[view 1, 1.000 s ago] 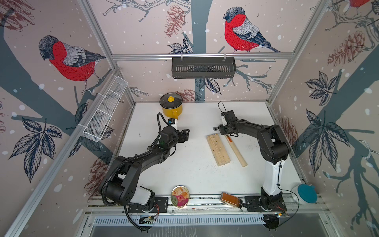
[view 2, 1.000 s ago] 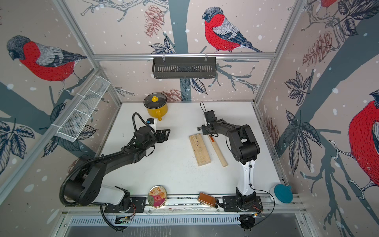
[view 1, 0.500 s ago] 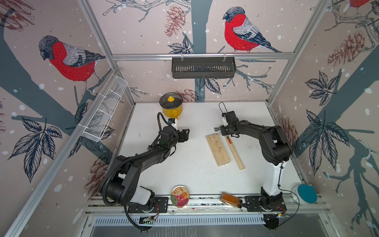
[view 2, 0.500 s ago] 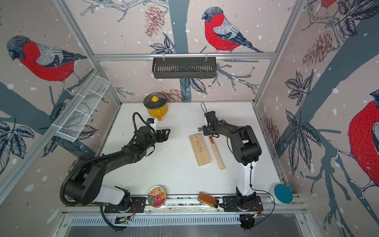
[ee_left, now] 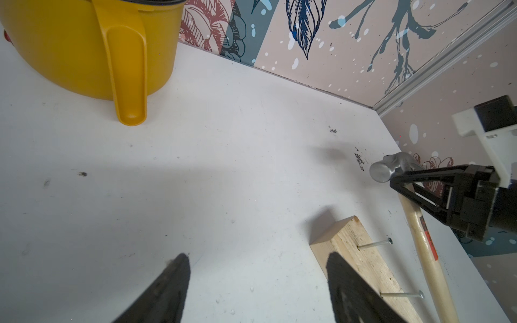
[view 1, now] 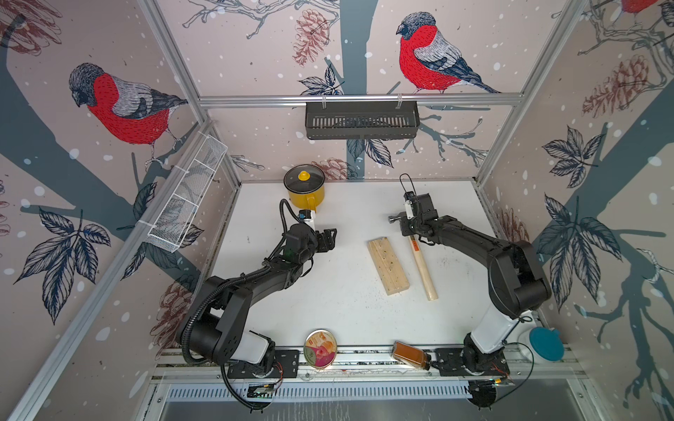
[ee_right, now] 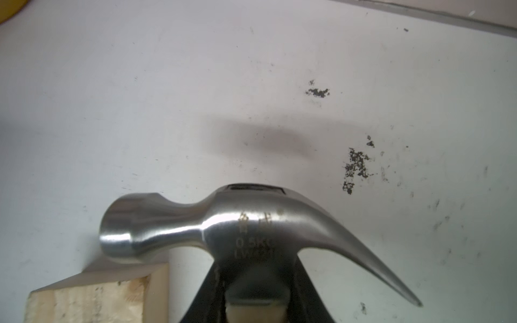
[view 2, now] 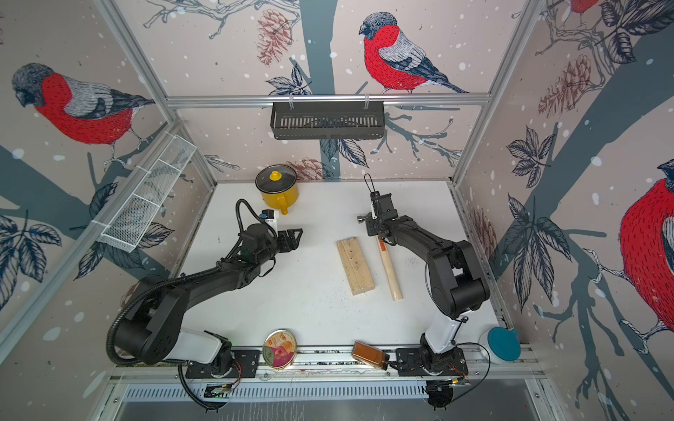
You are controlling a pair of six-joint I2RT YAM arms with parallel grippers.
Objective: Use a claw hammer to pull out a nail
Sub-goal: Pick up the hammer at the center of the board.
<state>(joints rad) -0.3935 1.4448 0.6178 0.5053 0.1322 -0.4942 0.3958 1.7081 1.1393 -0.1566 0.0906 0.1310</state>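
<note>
Compared with one second earlier, the right end effector has moved upward, taking the head end of the claw hammer with it; the left arm is unchanged. The right end effector is clamped on the smooth, pale wooden handle directly below the polished steel head, whose curved claw tapers to a point. Judging by its detached shadow, the head appears raised off the white counter. The left end effector is released and holds nothing. A rough-sawn wooden block lies just beside the handle, with two thin nails protruding from it. A yellow pot stands near the rear wall.
</note>
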